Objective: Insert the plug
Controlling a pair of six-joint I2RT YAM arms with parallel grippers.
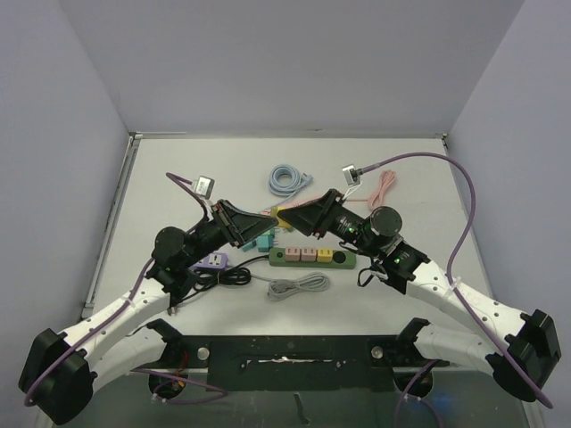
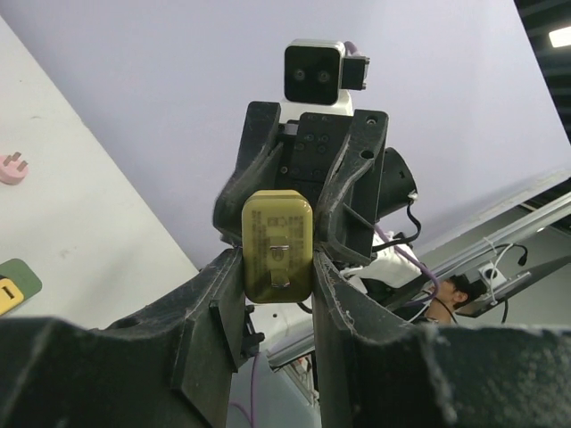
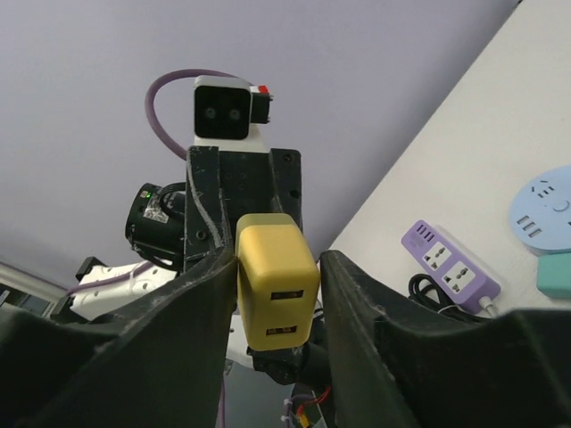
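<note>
Now: yellow plug (image 2: pixel 277 245) clamped in L jaws; R jaws flank it, grip unclear.

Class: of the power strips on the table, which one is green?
The long green strip with pink and yellow sockets, centre table; the purple strip and teal unit sit further left.

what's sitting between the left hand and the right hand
A yellow plug adapter: the left hand grips it, the right hand straddles it. Both wrist views show this.
</note>
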